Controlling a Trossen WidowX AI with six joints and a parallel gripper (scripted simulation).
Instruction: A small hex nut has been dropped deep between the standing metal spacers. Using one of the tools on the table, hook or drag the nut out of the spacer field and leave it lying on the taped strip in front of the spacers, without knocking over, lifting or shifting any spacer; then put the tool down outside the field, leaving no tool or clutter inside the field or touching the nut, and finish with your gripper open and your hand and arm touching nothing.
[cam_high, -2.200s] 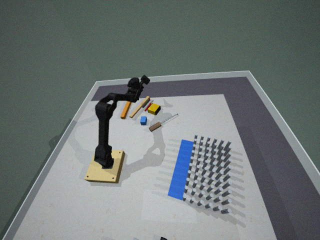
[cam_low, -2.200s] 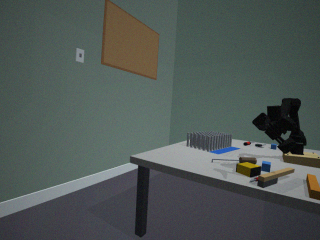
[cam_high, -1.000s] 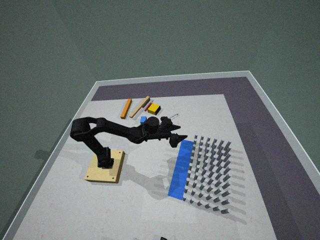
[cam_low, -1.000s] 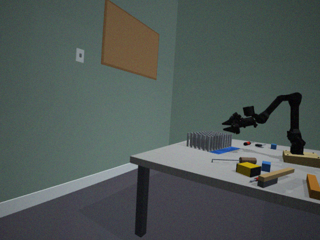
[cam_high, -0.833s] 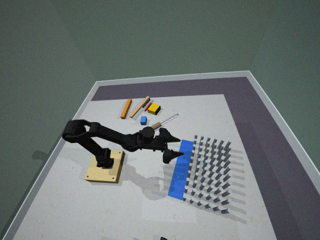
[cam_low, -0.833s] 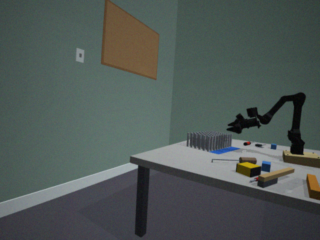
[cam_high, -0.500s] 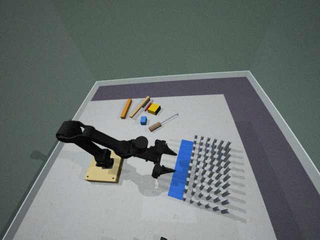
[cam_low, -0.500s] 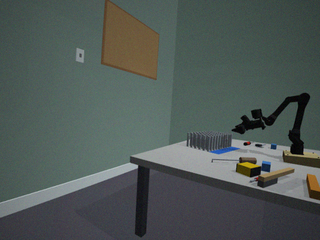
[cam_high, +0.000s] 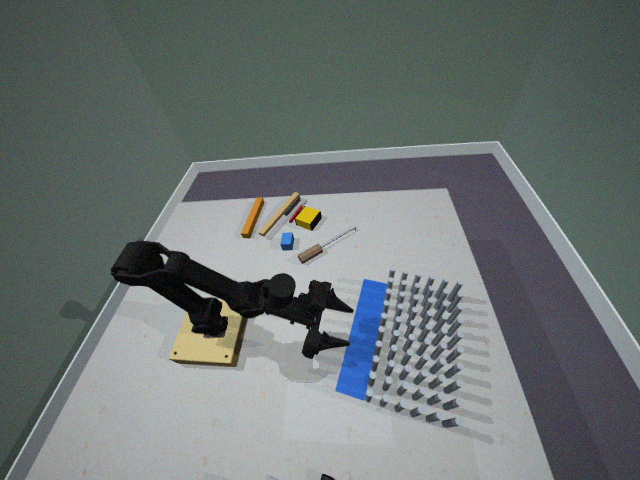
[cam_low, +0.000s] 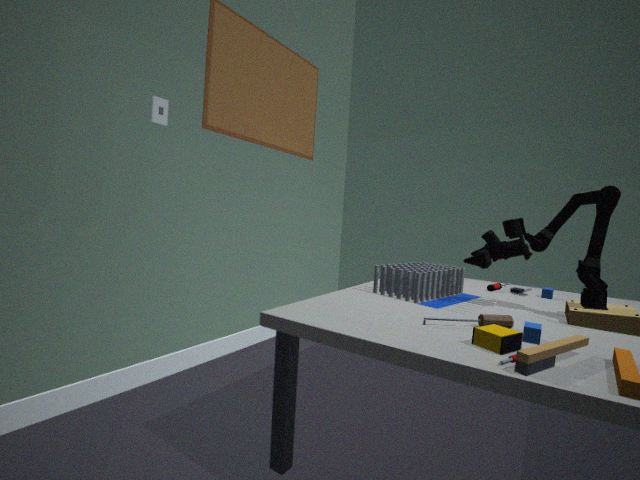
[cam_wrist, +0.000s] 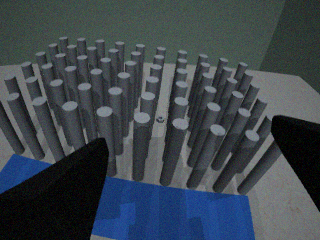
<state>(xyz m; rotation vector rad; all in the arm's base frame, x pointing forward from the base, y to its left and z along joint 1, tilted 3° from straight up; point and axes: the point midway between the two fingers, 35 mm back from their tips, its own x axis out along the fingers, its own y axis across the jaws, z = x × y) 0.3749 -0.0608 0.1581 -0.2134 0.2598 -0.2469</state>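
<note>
The hex nut (cam_wrist: 160, 119) lies on the table deep between rows of spacers, near the middle of the wrist view. The grey metal spacers (cam_wrist: 142, 145) (cam_high: 431, 289) (cam_low: 408, 284) all stand upright in rows. The blue taped strip (cam_high: 361, 341) (cam_low: 449, 300) (cam_wrist: 140, 207) lies along their front. My gripper (cam_high: 351, 327) (cam_wrist: 191, 135) is open and empty, above the strip and facing the spacers. A hook tool with a brown handle (cam_high: 310, 253) (cam_low: 495, 320) and a thin shaft with a bent tip lies on the table, away from the field.
A yellow block (cam_high: 307, 218) (cam_low: 496, 338), a blue cube (cam_high: 286, 241) (cam_low: 532, 332), a wooden bar (cam_high: 279, 214) (cam_low: 555, 347), a red-handled tool (cam_high: 296, 213) and an orange bar (cam_high: 252, 217) (cam_low: 626, 370) lie beyond the hook tool. Another red-handled tool (cam_low: 494, 286) and a blue cube (cam_low: 547, 292) lie on the other side.
</note>
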